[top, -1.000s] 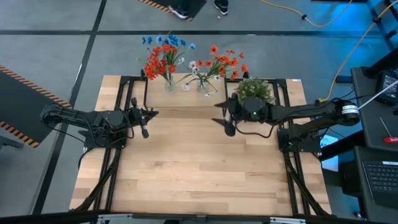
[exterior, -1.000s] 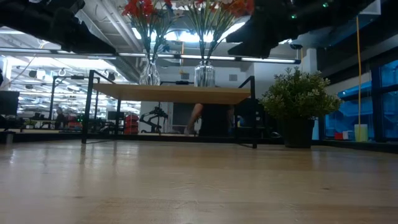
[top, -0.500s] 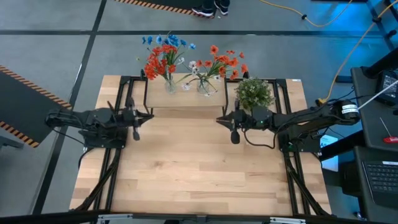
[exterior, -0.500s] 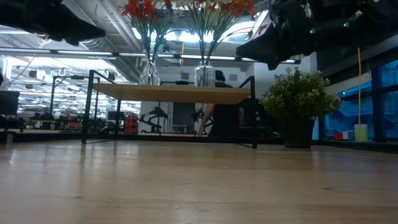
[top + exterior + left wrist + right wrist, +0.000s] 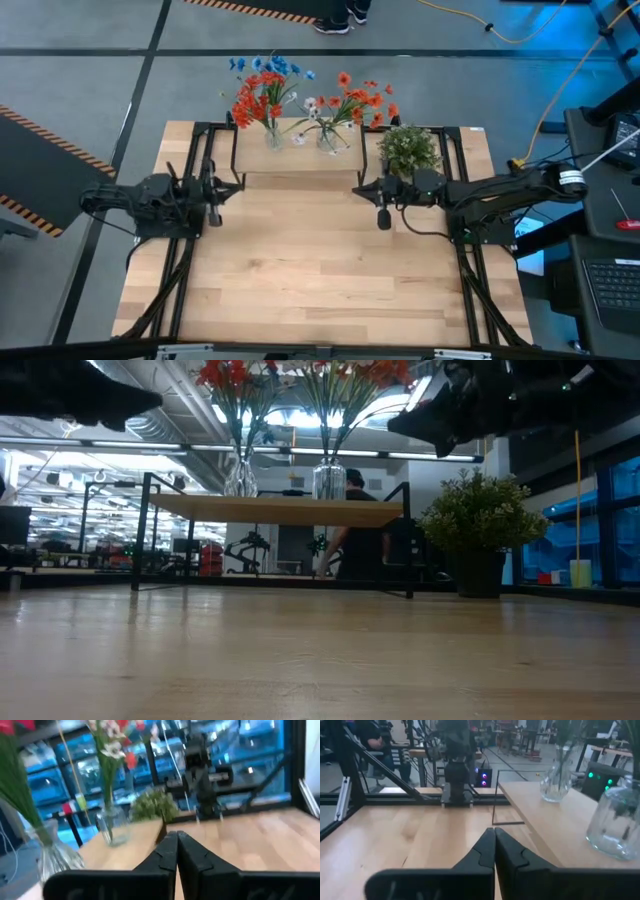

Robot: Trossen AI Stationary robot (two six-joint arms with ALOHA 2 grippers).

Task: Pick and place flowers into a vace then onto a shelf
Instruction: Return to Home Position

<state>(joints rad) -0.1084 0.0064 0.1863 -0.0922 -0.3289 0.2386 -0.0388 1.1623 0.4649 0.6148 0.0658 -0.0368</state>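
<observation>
Two glass vases (image 5: 272, 135) (image 5: 330, 138) stand on the shelf (image 5: 300, 162) at the table's far edge. The left one holds blue and red flowers (image 5: 262, 88). The right one holds orange-red flowers (image 5: 357, 100) and a small white sprig (image 5: 312, 108). In the low view the vases (image 5: 240, 478) (image 5: 328, 480) stand upright on the board (image 5: 280, 510). My left gripper (image 5: 213, 203) hangs shut left of the shelf, above the table. My right gripper (image 5: 383, 217) hangs shut right of it, near the bushy plant. Both hold nothing (image 5: 176, 839) (image 5: 494, 834).
A bushy green potted plant (image 5: 408, 150) stands on the table at the shelf's right end, close behind my right arm. The shelf's black legs (image 5: 140, 530) rise at the far side. A person (image 5: 355, 540) stands beyond the table. Bare wood (image 5: 300, 260) lies nearer.
My right gripper has shut and drawn back toward the table's right and near side, away from the shelf. My left gripper, still shut, has drawn back toward the table's left edge. The vases and flowers have stayed put.
</observation>
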